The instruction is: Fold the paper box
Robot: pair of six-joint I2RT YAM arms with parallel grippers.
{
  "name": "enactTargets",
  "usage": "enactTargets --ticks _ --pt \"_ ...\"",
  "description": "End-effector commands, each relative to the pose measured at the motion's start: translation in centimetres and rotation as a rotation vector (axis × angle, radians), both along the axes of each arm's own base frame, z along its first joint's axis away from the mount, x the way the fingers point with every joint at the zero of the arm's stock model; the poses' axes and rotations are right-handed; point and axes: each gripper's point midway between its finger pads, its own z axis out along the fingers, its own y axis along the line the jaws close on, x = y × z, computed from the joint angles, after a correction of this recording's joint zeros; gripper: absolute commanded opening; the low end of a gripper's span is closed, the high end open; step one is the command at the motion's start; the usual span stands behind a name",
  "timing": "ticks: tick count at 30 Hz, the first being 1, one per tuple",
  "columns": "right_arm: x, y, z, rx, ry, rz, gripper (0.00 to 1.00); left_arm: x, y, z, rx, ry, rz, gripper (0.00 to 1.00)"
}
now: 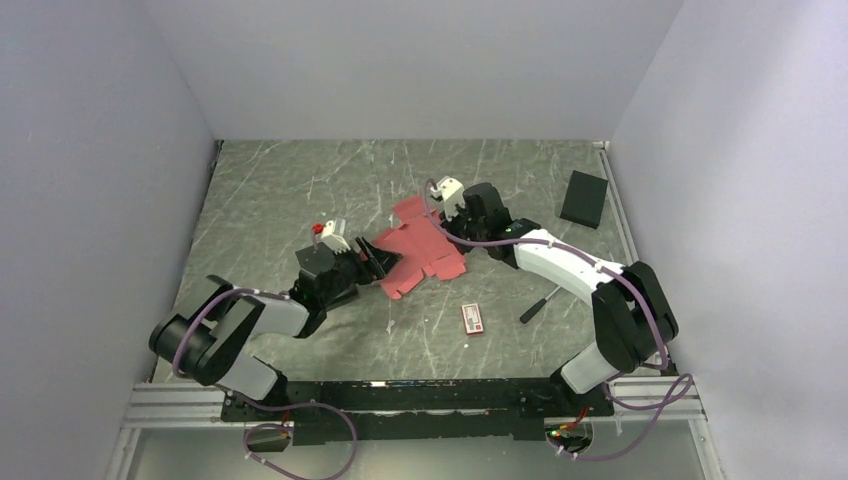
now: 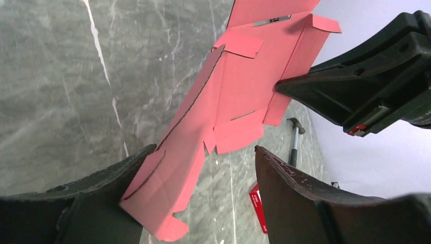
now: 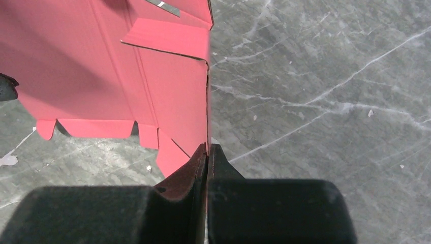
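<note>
The paper box (image 1: 425,252) is a red-pink die-cut sheet with flaps, unfolded and lifted partly off the table's middle. My right gripper (image 3: 207,147) is shut on its edge, the thin card pinched between both fingertips; in the left wrist view that right gripper (image 2: 284,87) grips the paper box (image 2: 239,86) from the right. My left gripper (image 2: 204,150) stands open around the sheet's near end. The card leans against the left finger (image 2: 101,198) and stays apart from the right finger (image 2: 305,198). From above, the left gripper (image 1: 375,262) sits at the sheet's left end.
A black rectangular box (image 1: 584,198) lies at the back right. A small red-and-white packet (image 1: 472,318) and a dark-handled tool (image 1: 540,303) lie near the front, right of centre; both show in the left wrist view: packet (image 2: 258,206), tool (image 2: 295,142). Grey walls close three sides.
</note>
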Motion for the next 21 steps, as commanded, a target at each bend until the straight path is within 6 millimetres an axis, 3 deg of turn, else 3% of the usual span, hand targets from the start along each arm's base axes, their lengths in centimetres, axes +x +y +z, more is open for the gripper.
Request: enactTargets --ticks 1,5,16,20,21 --pt "0.9 -0.1 3.0 0.097 -0.052 -0.027 0.00 0.9 0.5 3.5 -0.055 -0.207 0.032 0.75" --pt "0.9 -0.4 3.5 0.121 -0.053 -0.026 0.00 0.2 1.7 3.6 -0.026 -0.216 0.020 0.78" --pt "0.5 0.1 3.6 0.158 -0.037 -0.014 0.00 2.2 -0.5 5.1 0.019 -0.232 -0.061 0.64" --pt "0.5 0.1 3.7 0.162 -0.038 -0.016 0.00 2.2 -0.4 5.3 -0.012 -0.265 -0.047 0.62" --pt "0.5 0.2 3.8 0.166 -0.041 -0.014 0.00 2.2 -0.4 5.2 -0.014 -0.265 -0.045 0.58"
